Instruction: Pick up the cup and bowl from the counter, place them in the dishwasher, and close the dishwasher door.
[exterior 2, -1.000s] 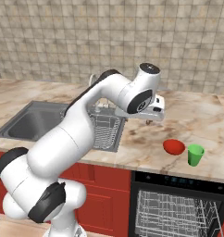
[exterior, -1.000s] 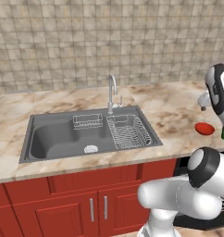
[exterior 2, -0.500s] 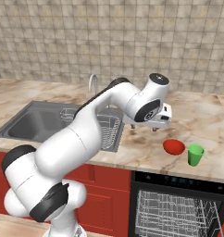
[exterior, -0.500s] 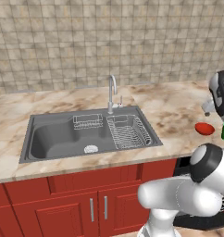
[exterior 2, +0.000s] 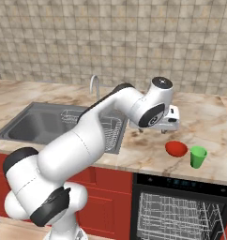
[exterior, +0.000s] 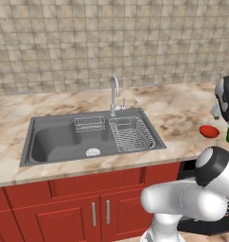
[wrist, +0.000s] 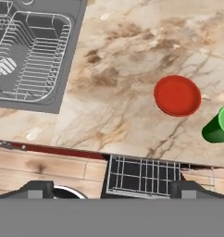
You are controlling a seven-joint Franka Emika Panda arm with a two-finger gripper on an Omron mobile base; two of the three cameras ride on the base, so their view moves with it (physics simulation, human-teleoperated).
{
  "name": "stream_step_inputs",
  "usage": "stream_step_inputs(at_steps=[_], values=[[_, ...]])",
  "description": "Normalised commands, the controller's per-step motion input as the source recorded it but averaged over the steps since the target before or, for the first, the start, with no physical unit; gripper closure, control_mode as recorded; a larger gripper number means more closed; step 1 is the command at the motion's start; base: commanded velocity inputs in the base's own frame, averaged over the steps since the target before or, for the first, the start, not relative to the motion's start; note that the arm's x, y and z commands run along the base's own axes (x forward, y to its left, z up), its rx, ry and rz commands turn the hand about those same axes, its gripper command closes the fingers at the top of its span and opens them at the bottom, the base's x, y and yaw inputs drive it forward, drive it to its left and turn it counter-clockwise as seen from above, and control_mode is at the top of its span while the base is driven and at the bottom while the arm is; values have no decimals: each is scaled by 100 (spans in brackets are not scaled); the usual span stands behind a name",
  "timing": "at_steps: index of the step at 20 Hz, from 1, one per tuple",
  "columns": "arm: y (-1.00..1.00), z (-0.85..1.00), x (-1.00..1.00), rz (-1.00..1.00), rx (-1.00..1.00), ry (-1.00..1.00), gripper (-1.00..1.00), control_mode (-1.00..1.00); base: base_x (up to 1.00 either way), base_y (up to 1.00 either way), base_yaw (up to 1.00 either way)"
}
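Cup [exterior 2: 198, 156]: 1 (green), beside 1 red bowl [exterior 2: 176, 149] on counter [exterior 2: 214, 117].

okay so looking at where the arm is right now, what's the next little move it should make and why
Probably ease the open gripper forward and down toward the bowl. Nothing is held, and the bowl and cup both sit on the counter beside each other, apart, with the bowl nearer the hand. The dishwasher below shows its racks, so it looks open to load.
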Motion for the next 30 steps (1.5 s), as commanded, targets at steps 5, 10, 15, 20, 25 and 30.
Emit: stream_step_inputs(at_steps=[5,10,15,20,25,30], values=[[-10,-12,0,0,-13,-4,-100,-100,0,0,0],[-7,-17,0,1,-8,0,-100,-100,0,0,0],[-12,-10,0,2,-4,0,-100,-100,0,0,0],[-19,0,0,1,-2,0,-100,-100,0,0,0],[-20,-3,0,0,-3,0,-100,-100,0,0,0],[-16,-12,0,0,-4,0,-100,-100,0,0,0]])
